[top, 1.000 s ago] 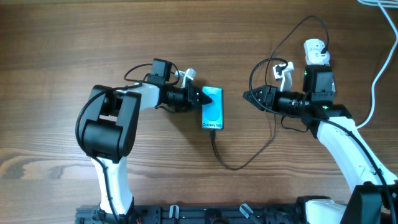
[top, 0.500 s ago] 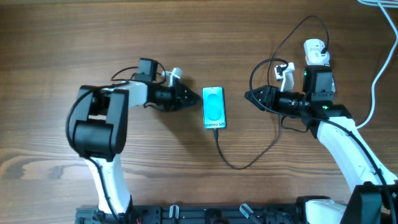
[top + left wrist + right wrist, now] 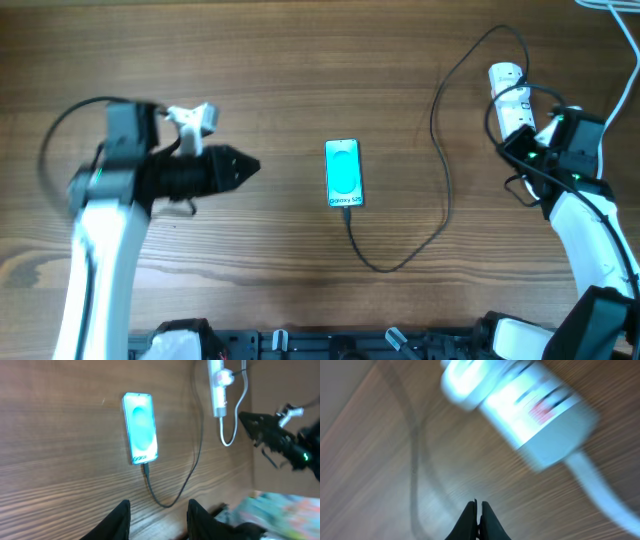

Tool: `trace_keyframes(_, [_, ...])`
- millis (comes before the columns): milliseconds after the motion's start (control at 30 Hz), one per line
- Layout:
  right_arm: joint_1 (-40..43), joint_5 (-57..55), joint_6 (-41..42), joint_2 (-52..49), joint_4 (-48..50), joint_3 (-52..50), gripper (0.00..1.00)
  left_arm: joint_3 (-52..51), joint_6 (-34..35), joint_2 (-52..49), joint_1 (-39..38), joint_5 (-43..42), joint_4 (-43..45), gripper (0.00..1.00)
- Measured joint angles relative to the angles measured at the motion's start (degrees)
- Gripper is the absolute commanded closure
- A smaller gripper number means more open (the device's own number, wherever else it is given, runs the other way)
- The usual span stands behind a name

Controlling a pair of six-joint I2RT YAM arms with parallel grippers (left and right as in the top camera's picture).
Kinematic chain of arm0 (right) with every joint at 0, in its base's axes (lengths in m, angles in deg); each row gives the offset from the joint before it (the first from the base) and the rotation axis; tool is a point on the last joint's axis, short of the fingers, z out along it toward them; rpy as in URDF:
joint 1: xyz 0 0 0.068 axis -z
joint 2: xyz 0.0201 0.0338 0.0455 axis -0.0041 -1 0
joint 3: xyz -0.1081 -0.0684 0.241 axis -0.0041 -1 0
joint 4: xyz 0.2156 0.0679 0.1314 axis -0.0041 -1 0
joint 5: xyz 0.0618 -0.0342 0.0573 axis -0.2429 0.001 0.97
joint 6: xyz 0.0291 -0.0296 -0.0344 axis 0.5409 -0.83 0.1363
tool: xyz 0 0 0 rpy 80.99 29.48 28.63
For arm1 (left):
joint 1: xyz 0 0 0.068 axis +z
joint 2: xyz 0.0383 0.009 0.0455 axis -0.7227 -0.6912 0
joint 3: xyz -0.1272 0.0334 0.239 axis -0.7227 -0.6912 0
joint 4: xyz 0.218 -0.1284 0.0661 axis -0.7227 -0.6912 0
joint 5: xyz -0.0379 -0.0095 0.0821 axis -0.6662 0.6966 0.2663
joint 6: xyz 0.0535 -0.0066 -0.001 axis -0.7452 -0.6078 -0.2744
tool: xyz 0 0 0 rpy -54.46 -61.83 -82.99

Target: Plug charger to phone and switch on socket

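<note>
Your phone (image 3: 342,173) lies flat at the middle of the bench (image 3: 250,60), screen up and glowing cyan-green, with its long side running 12 to 6 o'clock and the printed text at the 6 o'clock end. The charger cable (image 3: 383,269) meets the phone at that same end. From there it dips toward 6 o'clock, loops round to 3 o'clock and climbs toward 1 o'clock. It ends at the white adapter (image 3: 506,72), which sits on the far end of the socket strip (image 3: 512,100).

The strip lies at about 2 o'clock from the phone, near the bench's right edge. Its thick white lead (image 3: 600,490) trails off its other end.

Your left hand (image 3: 159,503) hangs at 9 o'clock from the phone, well apart from it. Its fingers stand apart with nothing between them.

Your right hand (image 3: 478,504) is at the strip's 6 o'clock end, close to it. Its fingers are pressed together on nothing. The right wrist view is blurred, but it shows bare wood between the fingertips and the strip.
</note>
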Motion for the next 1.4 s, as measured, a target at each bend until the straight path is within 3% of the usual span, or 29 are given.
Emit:
trace_keyframes(33, [0.4, -3.3, 0.2, 0.0, 1.2, 0.0, 0.96, 0.0, -0.2, 6.2, 0.0, 2.3, -1.6, 0.5])
trace_keyframes(67, [0.5, -6.2, 0.4, 0.0, 2.7, 0.0, 0.96, 0.0, -0.1, 11.6, 0.0, 4.6, -2.8, 0.34])
trace_keyframes(100, [0.5, -8.3, 0.8, -0.2, 4.4, 0.0, 0.95, 0.0, -0.1, 17.0, 0.0, 6.7, -3.7, 0.1])
trace_keyframes(133, [0.5, -10.5, 1.0, -0.9, 6.7, 0.0, 0.95, 0.1, 0.7, 24.2, 0.0, 10.4, -5.0, 0.0])
trace_keyframes(333, [0.5, -14.2, 1.2, -8.1, 16.5, 0.0, 0.96, 0.3, 2.3, 48.3, 0.0, 22.3, -6.2, 0.0])
trace_keyframes(467, [0.5, -15.0, 0.2, -13.5, 20.7, 0.5, 0.96, 0.3, 2.5, 56.4, 0.0, 28.5, -7.0, 0.0])
trace_keyframes(533, [0.5, -15.1, -1.3, -16.7, 20.3, 2.7, 0.96, 0.3, 2.5, 57.5, 0.0, 30.9, -8.0, 0.0])
trace_keyframes(667, [0.5, -15.0, -4.5, -21.7, 17.6, 10.1, 0.95, 0.1, 2.6, 58.9, 0.0, 36.0, -19.5, 0.0])
trace_keyframes(867, [0.5, -14.8, -7.5, -26.2, 14.6, 18.0, 0.96, 0.1, 2.6, 58.9, 0.0, 38.4, -19.3, 0.0])
trace_keyframes(1400, [0.2, -8.5, -9.0, -32.0, 13.3, 18.7, 0.95, 0.1, 2.6, 58.9, 0.0, 38.5, -19.3, 0.0])
